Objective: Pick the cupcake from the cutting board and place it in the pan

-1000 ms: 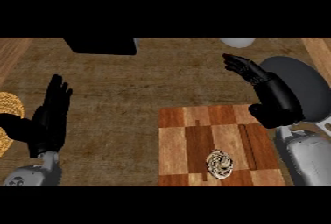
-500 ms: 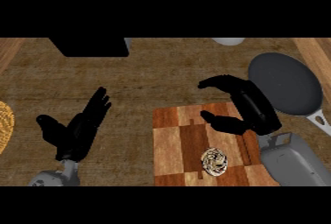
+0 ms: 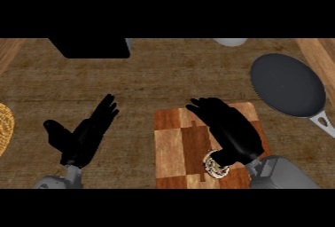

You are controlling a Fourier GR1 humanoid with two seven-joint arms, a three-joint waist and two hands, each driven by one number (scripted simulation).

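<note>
The cupcake (image 3: 216, 165) lies on the cutting board (image 3: 177, 146) (near its front edge), partly hidden beneath the right hand (image 3: 229, 131), whose fingers extend straight. The pan (image 3: 288, 84) sits well apart. The left hand (image 3: 83, 135) rests open.

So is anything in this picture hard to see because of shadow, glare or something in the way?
Head view: even light, no glare; the pan looks flat dark grey. The right hand hangs over the cutting board and covers part of the cupcake. The black hands show little detail; the left hand rests open at lower left.
</note>
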